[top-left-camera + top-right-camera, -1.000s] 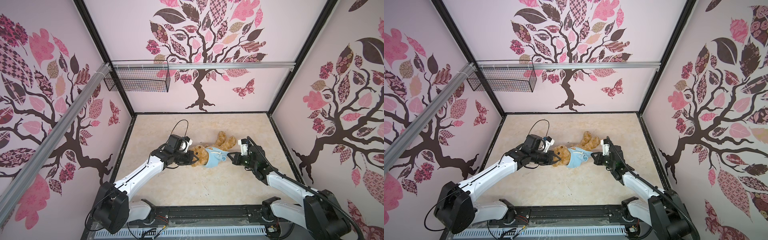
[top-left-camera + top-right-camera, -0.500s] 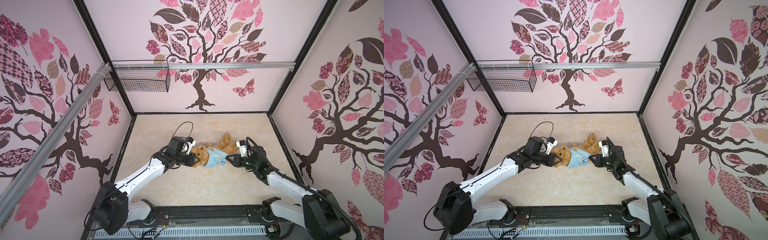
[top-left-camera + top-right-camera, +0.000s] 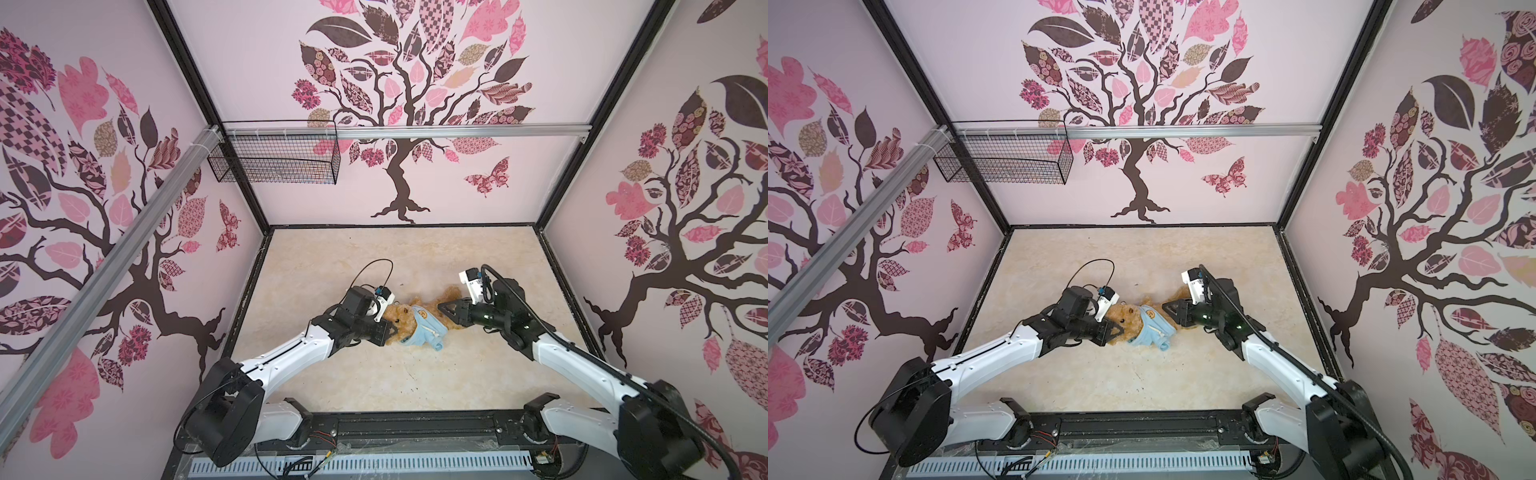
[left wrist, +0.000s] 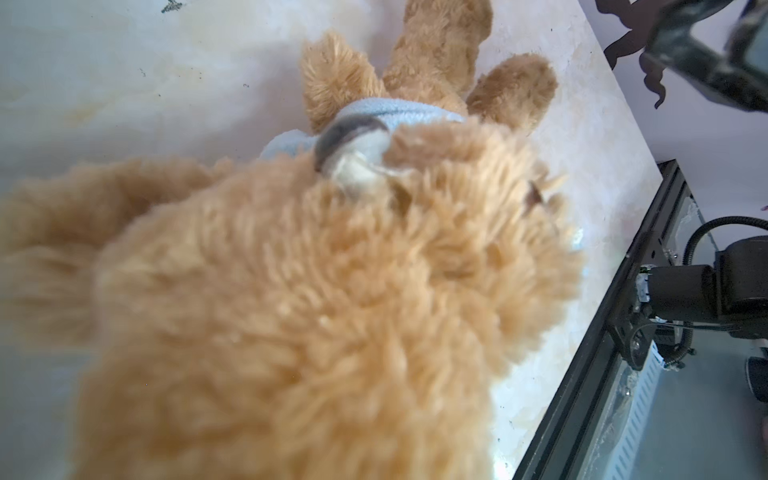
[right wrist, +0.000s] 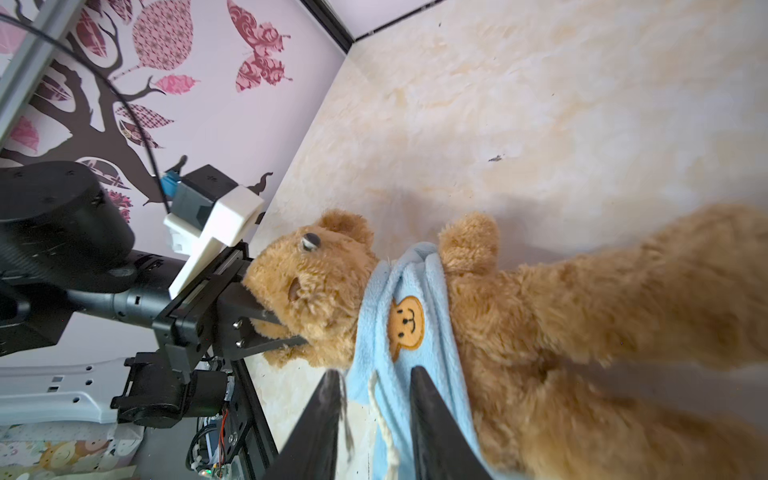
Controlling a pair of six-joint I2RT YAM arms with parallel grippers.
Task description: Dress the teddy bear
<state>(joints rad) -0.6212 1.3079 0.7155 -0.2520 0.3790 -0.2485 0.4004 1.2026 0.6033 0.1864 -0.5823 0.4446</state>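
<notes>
The teddy bear (image 3: 402, 321) (image 3: 1128, 321) lies on its back mid-table, head to the left and legs to the right. A light blue hoodie (image 3: 424, 329) (image 3: 1153, 330) with an orange bear-face patch is bunched round its neck and chest. My left gripper (image 3: 388, 332) (image 3: 1115, 332) is shut on the bear's head. In the right wrist view its fingers (image 5: 270, 328) pinch the fur beside the muzzle. My right gripper (image 3: 442, 309) (image 5: 374, 374) is open, with its jaws astride the hoodie's (image 5: 407, 282) lower edge and white drawstring. Fur of the bear (image 4: 332, 291) fills the left wrist view and hides the left jaws.
A black wire basket (image 3: 274, 156) hangs from the aluminium rail on the back wall, at its left end. Patterned walls close in the table's left, back and right sides. A black frame rail (image 3: 415, 419) runs along the front edge between the arm bases.
The right gripper's jaws have parted from shut, letting go of the hoodie, and it has edged left toward the bear. The left gripper keeps its hold on the head.
</notes>
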